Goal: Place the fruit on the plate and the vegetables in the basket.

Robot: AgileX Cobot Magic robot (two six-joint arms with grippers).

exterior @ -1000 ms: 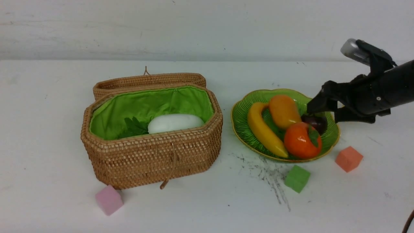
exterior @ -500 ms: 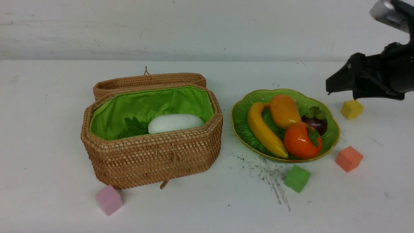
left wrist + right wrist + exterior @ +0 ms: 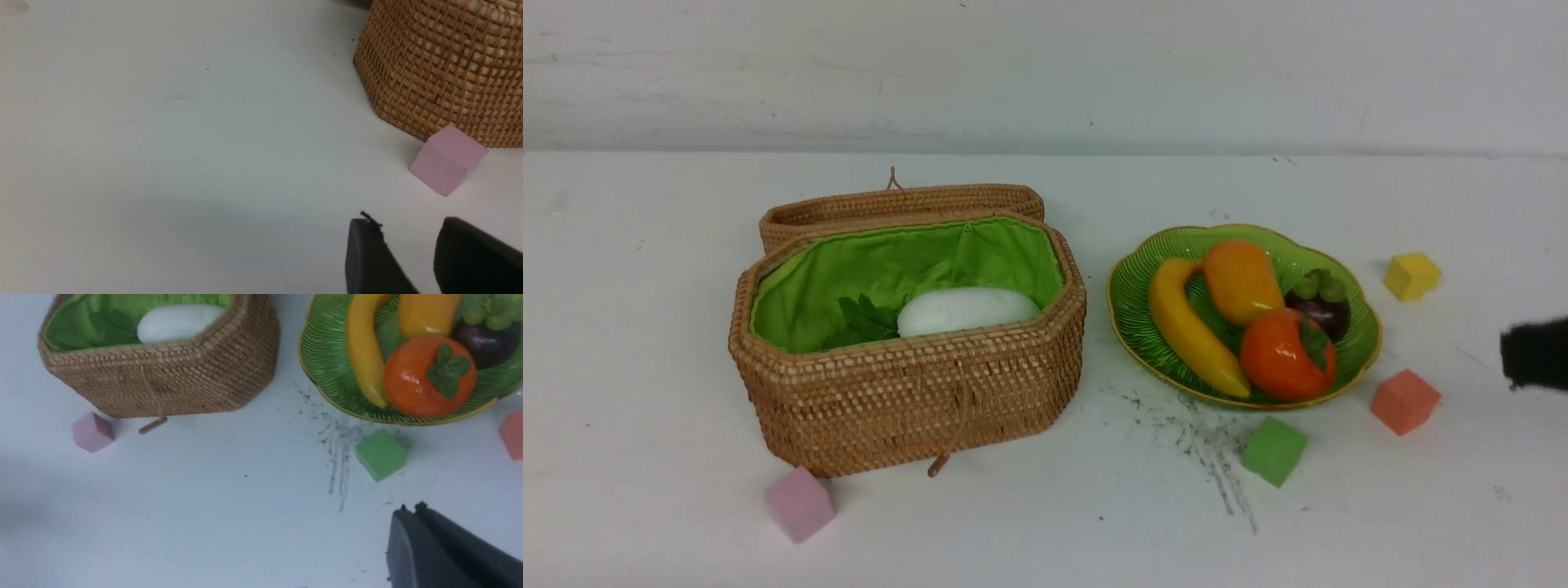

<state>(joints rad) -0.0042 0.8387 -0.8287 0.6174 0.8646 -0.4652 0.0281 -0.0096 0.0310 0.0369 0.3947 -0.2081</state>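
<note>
The green plate point(image 3: 1135, 286) holds the banana point(image 3: 1188, 331), mango point(image 3: 1240, 278), mangosteen point(image 3: 1319, 302) and persimmon point(image 3: 1284, 353). The wicker basket point(image 3: 907, 392) stands open at its left, with the white radish point(image 3: 966, 310) and its green leaves inside; pepper and eggplant are hidden. My right gripper point(image 3: 410, 510) is shut and empty, over bare table near the green cube; in the front view only a dark tip point(image 3: 1535, 351) shows at the right edge. My left gripper point(image 3: 406, 226) is open and empty, low over the table near the pink cube, out of the front view.
Foam cubes lie around: pink point(image 3: 799, 504) at the basket's front left corner, green point(image 3: 1273, 450) and orange point(image 3: 1405, 400) in front of the plate, yellow point(image 3: 1411, 275) to its right. The basket's lid point(image 3: 898, 204) lies open behind it. Dark scuff marks point(image 3: 1201, 441) stain the table.
My right arm has pulled away from the plate, first up and to the right, then down, almost out of the front view. The mangosteen stays on the plate.
</note>
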